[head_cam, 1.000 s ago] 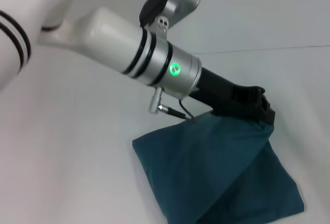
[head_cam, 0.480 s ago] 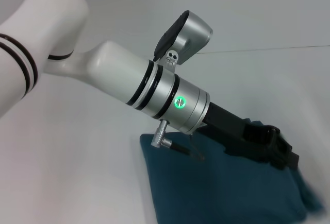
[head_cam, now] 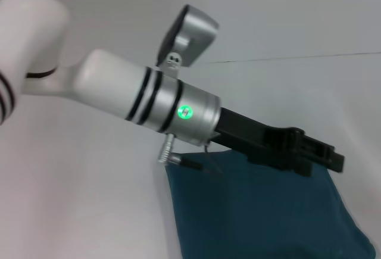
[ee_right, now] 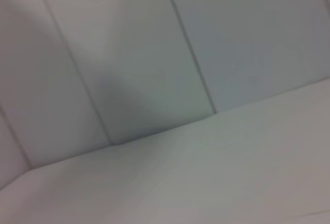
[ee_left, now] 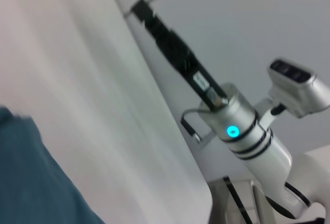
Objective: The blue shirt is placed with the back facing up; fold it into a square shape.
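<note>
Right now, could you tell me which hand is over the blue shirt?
The left hand, stretched above the blue shirt; the right hand is raised well away from it.

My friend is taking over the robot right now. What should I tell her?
Left gripper: above the far edge of the blue shirt.
Right gripper: held up in the air, away from the shirt, carrying nothing.
Shirt: on the white table, folded into a compact four-sided shape, plain side up. Its near part is out of view.
Left to do: probably just check that it is square and tidy the edges.
</note>
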Motion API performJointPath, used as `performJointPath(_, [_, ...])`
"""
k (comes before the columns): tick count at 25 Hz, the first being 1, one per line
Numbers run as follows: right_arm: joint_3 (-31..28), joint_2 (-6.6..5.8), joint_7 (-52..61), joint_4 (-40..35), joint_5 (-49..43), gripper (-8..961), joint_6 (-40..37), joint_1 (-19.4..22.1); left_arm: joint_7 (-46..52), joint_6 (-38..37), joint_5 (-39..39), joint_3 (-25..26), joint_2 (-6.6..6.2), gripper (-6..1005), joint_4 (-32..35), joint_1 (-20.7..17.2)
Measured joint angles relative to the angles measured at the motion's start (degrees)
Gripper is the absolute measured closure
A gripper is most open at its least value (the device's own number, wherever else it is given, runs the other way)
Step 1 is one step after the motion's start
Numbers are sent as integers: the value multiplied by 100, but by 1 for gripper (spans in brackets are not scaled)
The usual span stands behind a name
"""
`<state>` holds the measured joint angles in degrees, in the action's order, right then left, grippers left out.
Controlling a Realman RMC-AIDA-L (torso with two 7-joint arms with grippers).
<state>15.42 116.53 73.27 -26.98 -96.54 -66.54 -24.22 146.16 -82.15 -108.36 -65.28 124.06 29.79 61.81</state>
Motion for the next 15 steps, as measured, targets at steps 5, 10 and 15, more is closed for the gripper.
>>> performJointPath(5, [551,38,237,-501,-14,953,-297,84,-974,-406,8,292,-150,239,806,-929])
performJointPath(10, [1129,51,790,-1268,-206,953,-854,145,-1773,-685,-26,1016,-303,161,957,-1713])
performJointPath(15, [1150,76,1386,-1995,-449,953,-1320,157,-1491,-866,-426,1984,-526,83,1166,-2383])
